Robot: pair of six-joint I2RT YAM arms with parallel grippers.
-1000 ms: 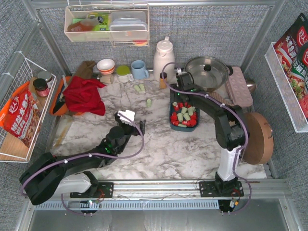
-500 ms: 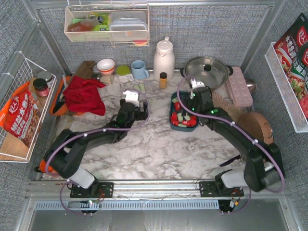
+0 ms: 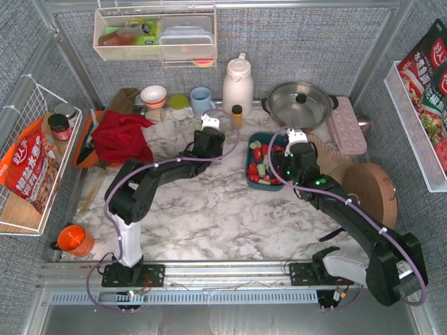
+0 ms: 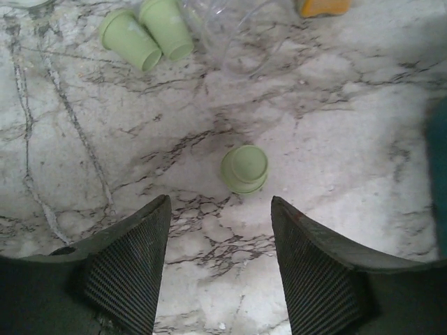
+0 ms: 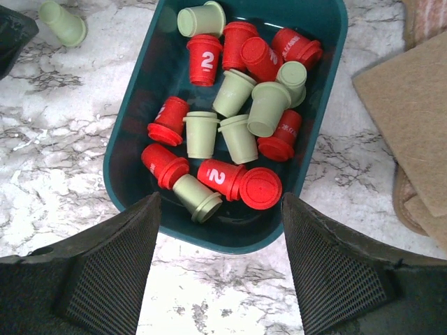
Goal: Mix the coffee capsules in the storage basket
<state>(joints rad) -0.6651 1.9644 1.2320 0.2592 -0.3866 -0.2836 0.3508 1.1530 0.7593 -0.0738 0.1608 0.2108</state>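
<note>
1. While most red and mint-green tapered plastic coffee capsules [image 5: 237, 139] already lie jumbled, colours interleaved, in the dark teal shallow plastic storage basket [image 5: 136, 105] at 2 o'clock from table centre, three green ones remain on the marble tabletop [image 4: 349, 105] at the basket's 9 to 10 o'clock
2. Judgement: mixing largely done; strays still to bring in
3. Left gripper [image 4: 220, 206]: jaws parted, empty; one upright stray capsule [image 4: 244, 167] just beyond its tips at 12 o'clock, two more [image 4: 129, 38] lying at 11 o'clock
4. Right gripper [image 5: 221, 202]: jaws wide, empty, over the basket's near rim
5. Versus a second ago: left arm has reached from mid-table to the strays; right arm has swung from the basket's 12 o'clock end to its 4 o'clock side
</note>
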